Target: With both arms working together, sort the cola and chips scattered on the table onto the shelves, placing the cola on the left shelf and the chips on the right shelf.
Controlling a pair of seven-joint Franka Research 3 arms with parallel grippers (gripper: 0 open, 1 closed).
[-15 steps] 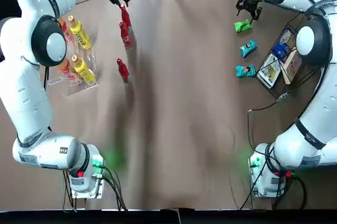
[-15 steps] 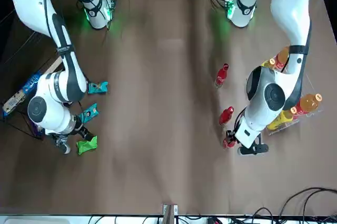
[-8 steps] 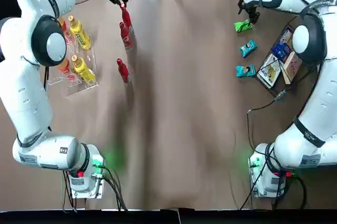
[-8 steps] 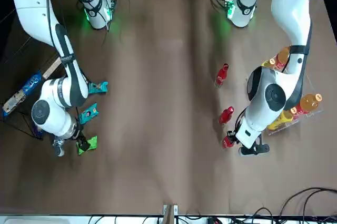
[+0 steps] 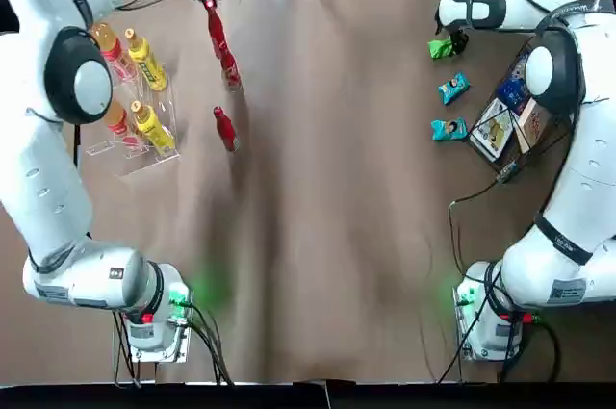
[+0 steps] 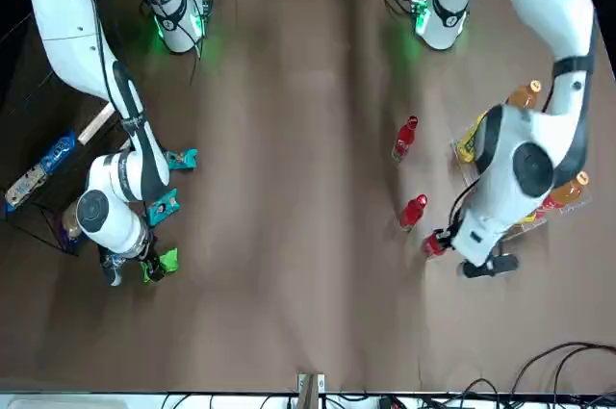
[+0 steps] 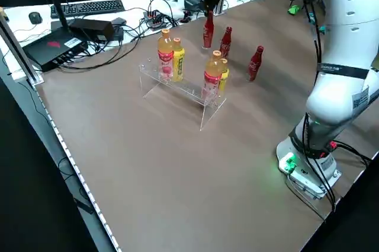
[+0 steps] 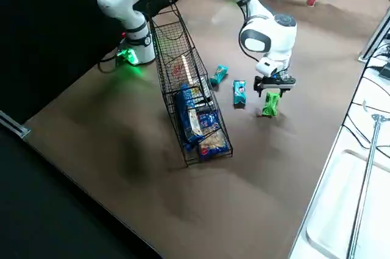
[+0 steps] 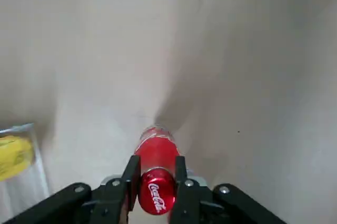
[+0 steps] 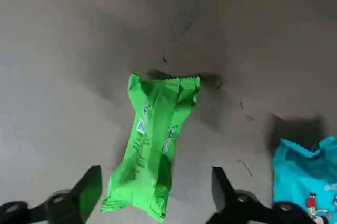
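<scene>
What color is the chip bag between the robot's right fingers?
The bag is bright green; the right wrist view shows it best.

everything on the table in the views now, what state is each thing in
left tool: closed on a cola bottle
held cola bottle: upright, capped, gripped
two other cola bottles: standing, capped
right tool: open, over the green bag
green chips bag: sealed, not gripped
teal chips bags: lying on the table
left shelf: holding orange and yellow bottles
right shelf: holding larger packets

Juice bottles (image 7: 165, 56) stand in the left shelf (image 7: 185, 89); flat packets (image 8: 189, 113) lie, seemingly loose, in the right shelf (image 8: 173, 58).
</scene>
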